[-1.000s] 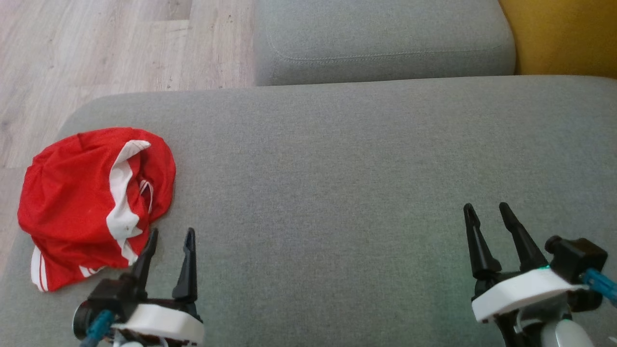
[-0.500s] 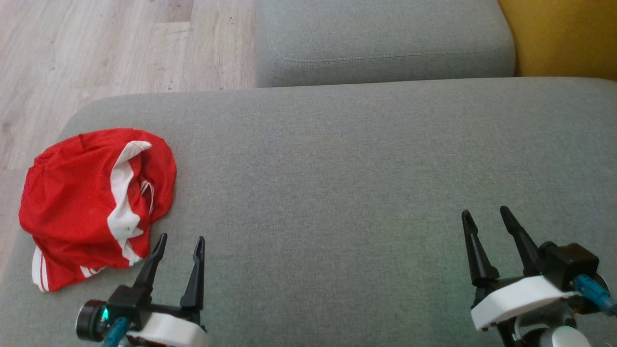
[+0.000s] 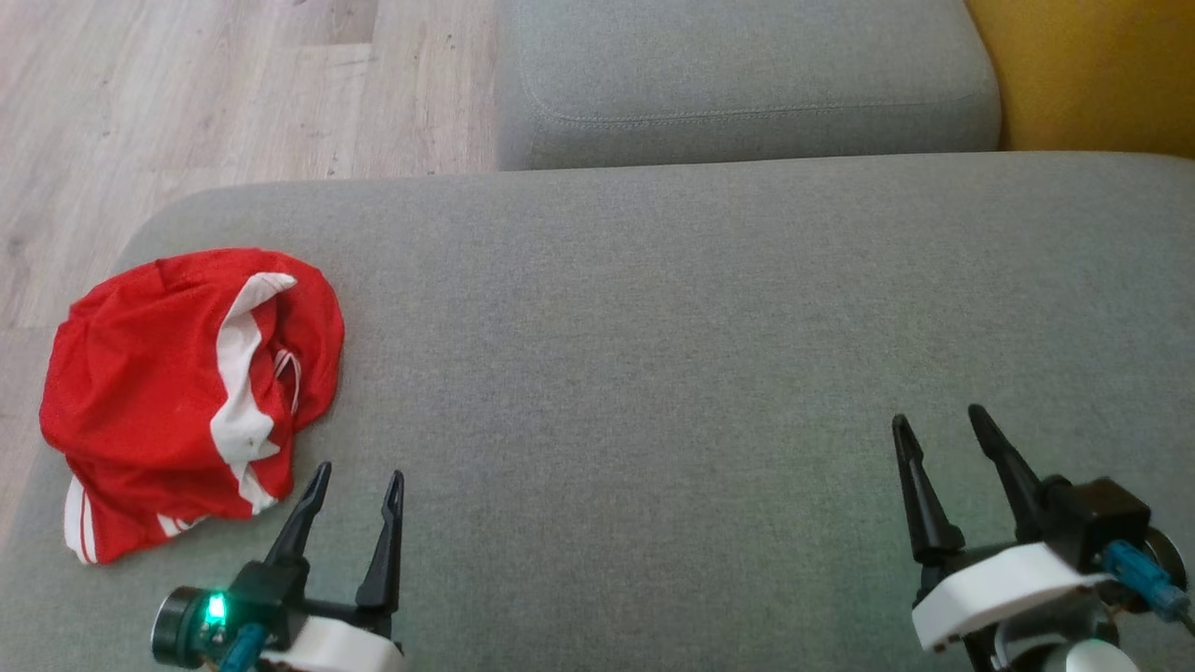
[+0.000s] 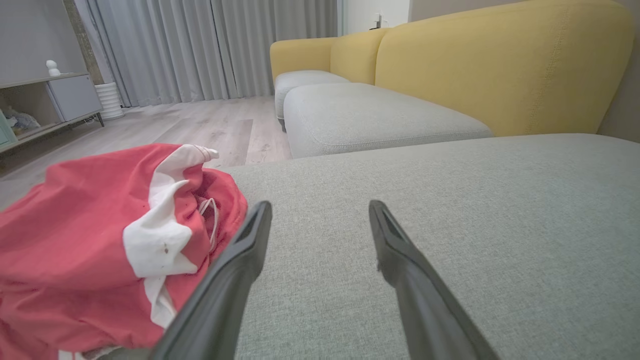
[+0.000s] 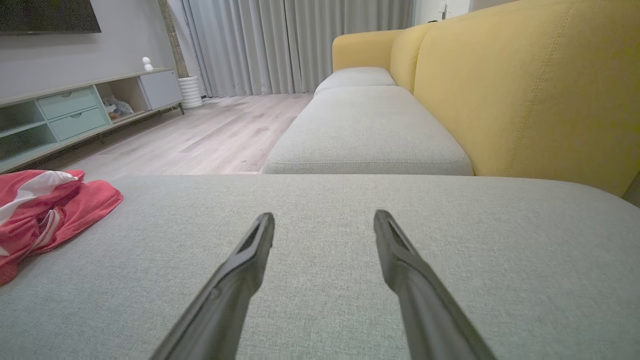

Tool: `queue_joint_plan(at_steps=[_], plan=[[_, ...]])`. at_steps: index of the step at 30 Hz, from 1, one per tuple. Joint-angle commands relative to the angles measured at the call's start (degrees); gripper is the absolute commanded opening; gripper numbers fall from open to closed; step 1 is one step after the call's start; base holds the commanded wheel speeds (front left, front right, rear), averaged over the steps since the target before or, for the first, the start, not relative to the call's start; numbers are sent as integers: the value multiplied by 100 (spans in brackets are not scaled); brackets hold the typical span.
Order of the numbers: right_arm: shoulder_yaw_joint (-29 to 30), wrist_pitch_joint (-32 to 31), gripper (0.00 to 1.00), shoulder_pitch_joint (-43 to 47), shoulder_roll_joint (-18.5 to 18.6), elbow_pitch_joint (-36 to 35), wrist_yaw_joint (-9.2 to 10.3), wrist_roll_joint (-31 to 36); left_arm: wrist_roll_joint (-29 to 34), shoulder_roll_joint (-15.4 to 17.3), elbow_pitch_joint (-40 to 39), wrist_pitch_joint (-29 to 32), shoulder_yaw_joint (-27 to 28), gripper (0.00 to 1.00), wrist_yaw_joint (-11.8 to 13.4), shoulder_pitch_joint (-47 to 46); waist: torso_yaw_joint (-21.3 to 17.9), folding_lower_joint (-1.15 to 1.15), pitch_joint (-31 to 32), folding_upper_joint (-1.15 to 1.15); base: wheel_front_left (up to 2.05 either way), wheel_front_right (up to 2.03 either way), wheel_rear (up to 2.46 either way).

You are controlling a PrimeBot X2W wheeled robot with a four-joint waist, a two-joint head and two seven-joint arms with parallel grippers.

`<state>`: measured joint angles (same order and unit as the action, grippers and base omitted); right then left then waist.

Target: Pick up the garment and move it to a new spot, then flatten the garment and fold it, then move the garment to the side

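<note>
Red shorts (image 3: 149, 392): crumpled heap, white side panel, stripes, drawstring showing, at seat cushion's (image 3: 653, 327) left edge. Left gripper (image 3: 360, 469) just beside, jaws spread, empty. Right gripper (image 3: 937, 413) well apart, likewise.

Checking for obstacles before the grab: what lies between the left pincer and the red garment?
Nothing: in the head view, only bare grey fabric sofa cushion separates the left pincer from the crumpled red-and-white garment.

The garment (image 3: 140, 392) was laid at the left edge of the seat cushion (image 3: 653, 327). The left gripper (image 3: 360, 469) was held just beside it at the near edge, the right gripper (image 3: 936, 414) well apart toward the near right corner. A second cushion (image 3: 747, 75) was set behind the far edge.
</note>
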<state>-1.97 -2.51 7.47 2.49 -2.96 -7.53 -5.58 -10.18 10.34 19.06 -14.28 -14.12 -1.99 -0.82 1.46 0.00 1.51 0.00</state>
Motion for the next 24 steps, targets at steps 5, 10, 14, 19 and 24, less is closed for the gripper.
queue_joint_plan(at_steps=[5,10,14,19,24], plan=[[-131,81,100,-145,39,-166,4,-59,-152,91,-109,-43,241,100,48,-298,1,0,12,0,0,0,0],[-129,94,100,-154,39,-144,4,-76,-189,104,-87,-33,242,100,80,-309,8,0,20,0,0,0,0],[-116,103,100,-137,39,-150,4,-75,-236,88,-76,-19,266,100,136,-333,102,0,10,0,0,0,0],[-184,98,100,-118,39,-206,4,-89,-316,77,-80,-23,356,100,234,-381,471,0,4,0,0,0,0],[-262,75,100,-121,39,-263,4,-110,-406,93,-99,-36,490,100,323,-428,1059,0,-3,0,0,0,0]])
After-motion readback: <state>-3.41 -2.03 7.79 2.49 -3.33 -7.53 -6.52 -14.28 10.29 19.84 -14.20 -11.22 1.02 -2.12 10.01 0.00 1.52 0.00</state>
